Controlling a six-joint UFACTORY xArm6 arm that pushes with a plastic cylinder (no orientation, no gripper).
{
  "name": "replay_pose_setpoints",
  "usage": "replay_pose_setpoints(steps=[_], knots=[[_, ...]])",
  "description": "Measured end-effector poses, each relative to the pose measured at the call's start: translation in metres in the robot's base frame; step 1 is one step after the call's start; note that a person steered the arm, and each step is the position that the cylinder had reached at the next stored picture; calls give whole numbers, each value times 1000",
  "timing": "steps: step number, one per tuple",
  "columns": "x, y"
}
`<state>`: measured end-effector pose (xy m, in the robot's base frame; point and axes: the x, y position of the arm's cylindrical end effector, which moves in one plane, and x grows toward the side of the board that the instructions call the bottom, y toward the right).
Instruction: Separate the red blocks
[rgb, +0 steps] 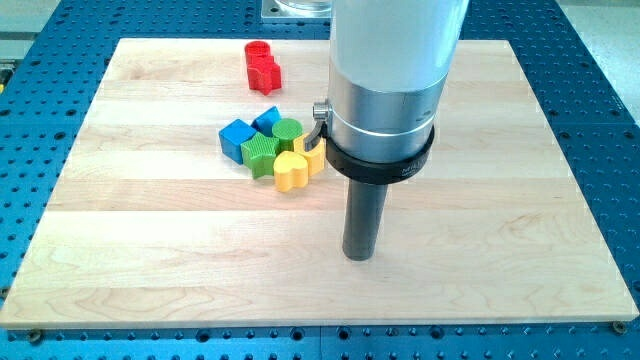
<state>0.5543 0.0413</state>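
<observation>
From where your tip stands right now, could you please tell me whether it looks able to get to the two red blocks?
Probably yes. My tip sits toward the view's bottom, right of the blue, green and yellow cluster. The red blocks touch each other near the view's top, and bare board right of the cluster seems to leave a path.

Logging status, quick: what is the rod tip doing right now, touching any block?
My tip: bare rod, holding nothing, touching no block, below-right of the yellow heart-shaped block.
</observation>
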Motion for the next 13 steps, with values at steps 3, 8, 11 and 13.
replay_pose_setpoints(steps=[3,8,11,13], knots=[[-105,23],[-185,76],[-309,-60],[-300,-163]])
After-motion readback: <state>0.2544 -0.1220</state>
